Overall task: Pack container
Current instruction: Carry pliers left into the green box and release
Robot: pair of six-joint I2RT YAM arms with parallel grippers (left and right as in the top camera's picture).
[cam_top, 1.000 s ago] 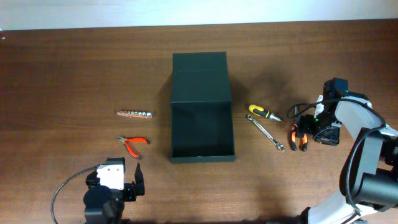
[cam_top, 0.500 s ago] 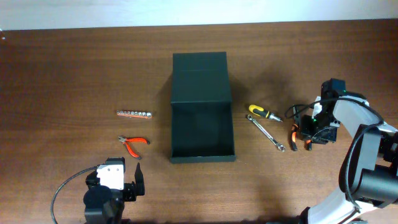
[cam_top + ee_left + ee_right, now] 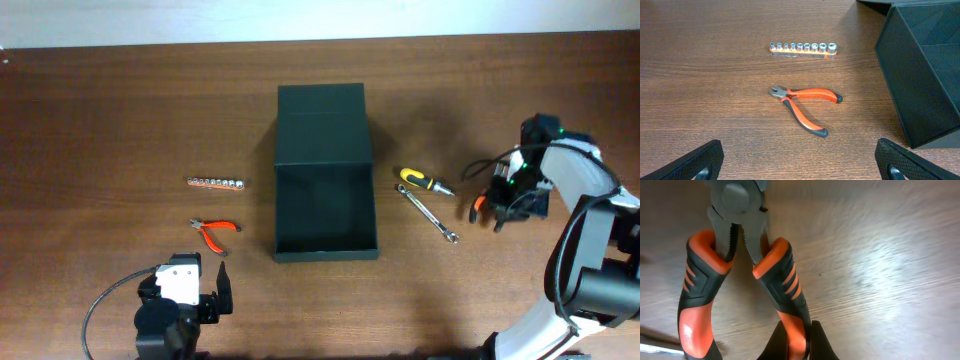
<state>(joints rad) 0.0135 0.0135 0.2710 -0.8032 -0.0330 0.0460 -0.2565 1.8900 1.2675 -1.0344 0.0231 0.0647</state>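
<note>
Table (image 3: 120, 110): is showing brown wood grain, smooth, with a soft sheen.
Container (image 3: 322, 120): is looking matt and even, catching no glare.
Big pliers (image 3: 777, 272): are showing a dull grey metal head and ribbed, glossy orange-and-black grips.
Small pliers (image 3: 812, 93): are showing grey metal with orange-and-black coated handles.
Sockets (image 3: 802, 48): are gleaming as polished metal.
Wrench (image 3: 430, 215): is shining as bare metal.
Screwdriver (image 3: 420, 181): is showing a plastic-looking yellow-and-black handle.

On my feed, the brown wooden table (image 3: 100, 110) carries a rail of silver sockets (image 3: 802, 48), with orange-handled pliers (image 3: 802, 102) lying near it. Further right I see a yellow-black screwdriver (image 3: 424, 181) just beside a wrench (image 3: 430, 215), and a 2nd pair of pliers (image 3: 740, 275) with its handles spread.
</note>
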